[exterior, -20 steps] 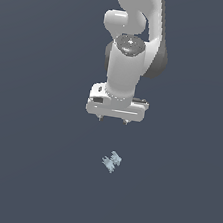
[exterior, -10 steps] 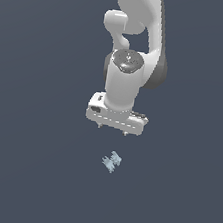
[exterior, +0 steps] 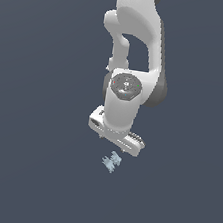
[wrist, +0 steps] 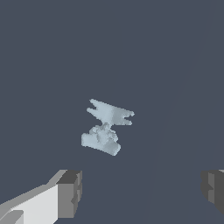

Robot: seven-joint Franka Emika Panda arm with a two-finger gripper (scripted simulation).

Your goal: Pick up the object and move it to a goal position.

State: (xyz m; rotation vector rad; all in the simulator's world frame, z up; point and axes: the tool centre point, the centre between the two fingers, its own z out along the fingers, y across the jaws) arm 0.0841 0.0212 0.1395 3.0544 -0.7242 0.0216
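Observation:
The object [exterior: 111,162] is a tiny pale blue-grey piece with jagged spikes, lying on the dark grey floor. In the exterior view my white gripper [exterior: 114,147] hangs just above it, tilted, apart from it. In the wrist view the object [wrist: 106,127] lies ahead of the fingers and not between them. The two grey fingertips [wrist: 70,192] stand far apart, so the gripper [wrist: 142,192] is open and holds nothing.
The white arm [exterior: 136,46] rises from the gripper to the top of the exterior view. A flat dark grey floor [exterior: 23,171] lies all around, and nothing else shows on it.
The gripper has come down toward the object and its hand has turned askew. The object has stayed where it was.

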